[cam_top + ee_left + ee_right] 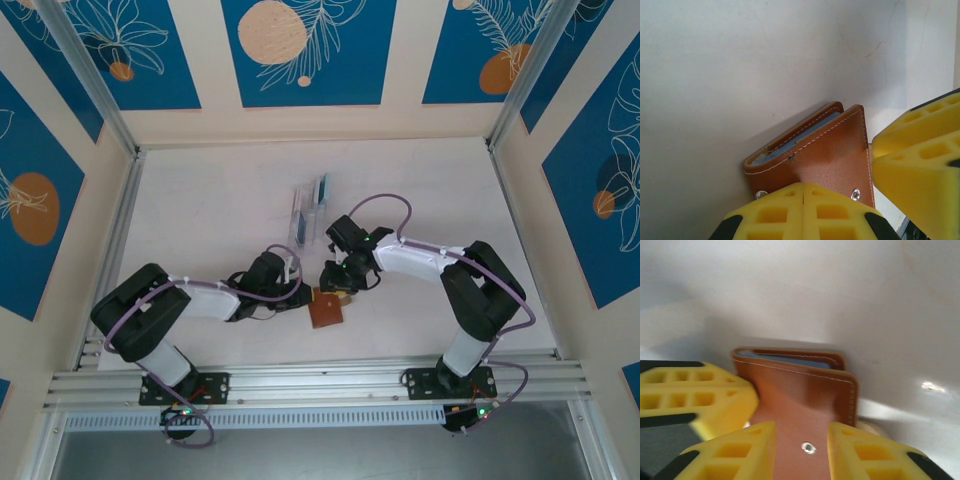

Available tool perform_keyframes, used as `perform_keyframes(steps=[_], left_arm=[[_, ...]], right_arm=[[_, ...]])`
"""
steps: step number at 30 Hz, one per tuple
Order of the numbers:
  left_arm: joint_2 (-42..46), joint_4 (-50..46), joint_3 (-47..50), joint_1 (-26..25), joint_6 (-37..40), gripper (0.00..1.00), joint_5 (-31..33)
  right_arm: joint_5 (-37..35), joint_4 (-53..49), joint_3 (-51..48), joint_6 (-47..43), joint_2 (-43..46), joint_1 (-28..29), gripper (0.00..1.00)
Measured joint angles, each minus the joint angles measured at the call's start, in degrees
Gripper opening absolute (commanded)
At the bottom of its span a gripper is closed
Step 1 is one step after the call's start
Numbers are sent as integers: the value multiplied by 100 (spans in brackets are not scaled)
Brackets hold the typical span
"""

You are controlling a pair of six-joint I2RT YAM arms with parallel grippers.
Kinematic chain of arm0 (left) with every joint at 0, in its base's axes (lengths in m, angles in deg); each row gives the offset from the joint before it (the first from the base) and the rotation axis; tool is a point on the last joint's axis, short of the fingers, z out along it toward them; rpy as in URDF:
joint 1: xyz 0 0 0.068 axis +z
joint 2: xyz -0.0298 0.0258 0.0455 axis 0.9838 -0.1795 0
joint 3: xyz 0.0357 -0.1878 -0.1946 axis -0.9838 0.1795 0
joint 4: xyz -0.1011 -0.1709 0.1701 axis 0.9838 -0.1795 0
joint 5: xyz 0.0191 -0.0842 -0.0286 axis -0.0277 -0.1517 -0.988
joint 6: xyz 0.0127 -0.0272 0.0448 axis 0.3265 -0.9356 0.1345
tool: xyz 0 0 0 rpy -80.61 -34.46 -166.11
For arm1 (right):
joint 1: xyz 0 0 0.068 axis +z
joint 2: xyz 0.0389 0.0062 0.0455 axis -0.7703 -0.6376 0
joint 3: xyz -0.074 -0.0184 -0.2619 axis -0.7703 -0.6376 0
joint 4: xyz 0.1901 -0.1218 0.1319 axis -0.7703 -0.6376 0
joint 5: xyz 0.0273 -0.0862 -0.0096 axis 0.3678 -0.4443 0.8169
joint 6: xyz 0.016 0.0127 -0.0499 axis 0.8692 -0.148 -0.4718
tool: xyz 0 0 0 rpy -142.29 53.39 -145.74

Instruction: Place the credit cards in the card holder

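The card holder is a brown leather bifold lying closed on the white table between both arms. Its pale blue inner pockets show along the top edge in the left wrist view and the right wrist view. My left gripper is shut, its yellow tips pressed together against the holder's outer face. My right gripper is open, its fingers standing either side of the metal snap stud without pinching it. Several credit cards, blue and teal, stand farther back.
The cards stand in a clear plastic slotted rack just behind the grippers. Aluminium frame rails run along the near edge and up both sides. The two grippers' yellow fingers are close together at the holder.
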Motion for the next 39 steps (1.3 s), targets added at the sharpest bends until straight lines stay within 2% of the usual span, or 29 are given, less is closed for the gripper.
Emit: perform_keyframes(steps=[6, 12, 25, 30, 35, 39], left_arm=[[-11, 11, 0, 0, 2, 0, 0], [-31, 20, 0, 0, 2, 0, -2], [-168, 208, 0, 0, 0, 0, -48], [-175, 343, 68, 0, -17, 0, -48], [-203, 487, 120, 0, -46, 0, -48], [-229, 601, 160, -4, -127, 0, -48]], right_arm=[[-17, -55, -195, 26, 0, -46, 38], [136, 46, -214, 24, -11, -44, 36], [-199, -450, 24, -129, 13, 85, 19], [-258, -555, 98, -129, 35, 146, 20], [-72, -444, 83, -107, 55, 125, 28], [114, -286, 0, -79, 55, 70, 26]])
